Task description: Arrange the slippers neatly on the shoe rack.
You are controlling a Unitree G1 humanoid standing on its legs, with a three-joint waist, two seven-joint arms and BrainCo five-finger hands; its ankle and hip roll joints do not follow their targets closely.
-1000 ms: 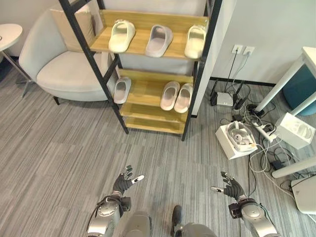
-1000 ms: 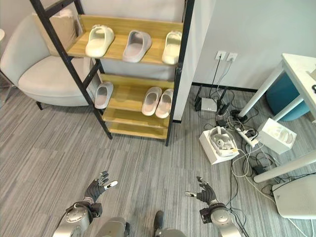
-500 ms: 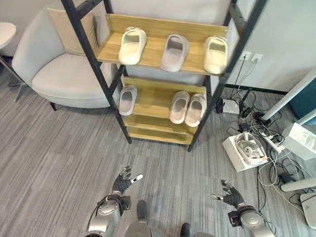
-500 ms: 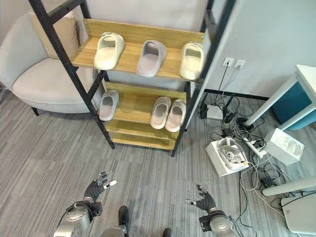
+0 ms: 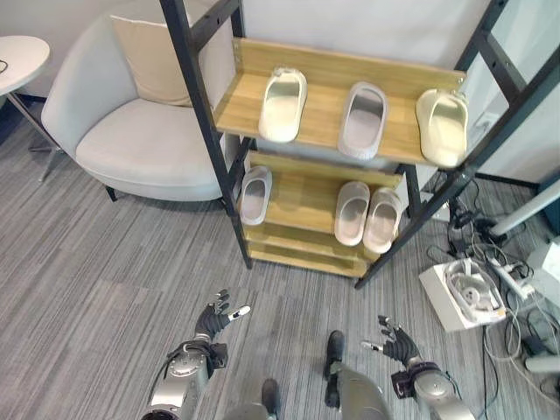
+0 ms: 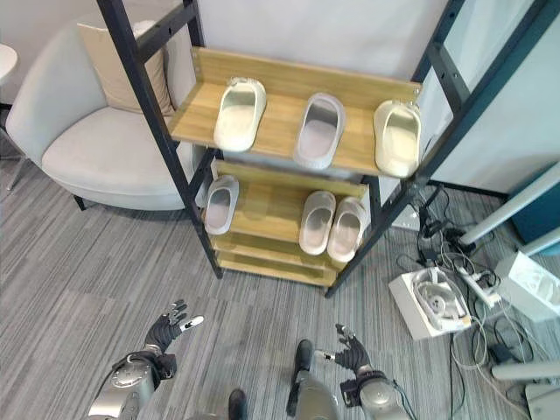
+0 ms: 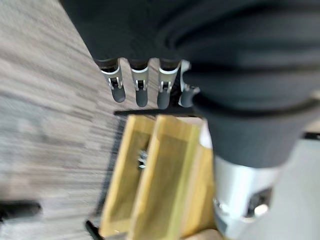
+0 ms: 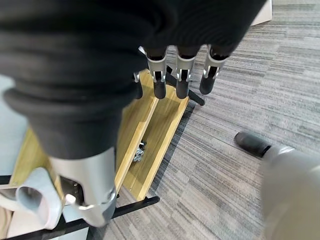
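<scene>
Six pale slippers [image 5: 282, 105] on the black-framed wooden shoe rack [image 5: 324, 197] at 12 o'clock loom nearer than before, suggesting an approach, while the left hand [image 5: 213, 320] and right hand [image 5: 395, 343] hang empty, fingers spread.

grey striped carpet [image 5: 96, 289] covers the floor. a pale grey armchair [image 5: 131, 131] with a beige cushion [image 5: 162, 61] stands by the white wall [image 6: 306, 35]. just beyond the chair a small round white side table [image 5: 19, 59] shows at the edge. on the other side, a tangle of cables and a power strip [image 6: 468, 284] lie on the carpet near an open white box [image 6: 429, 302], beside the white legs of a desk [image 6: 512, 206]. the light is even and soft.
</scene>
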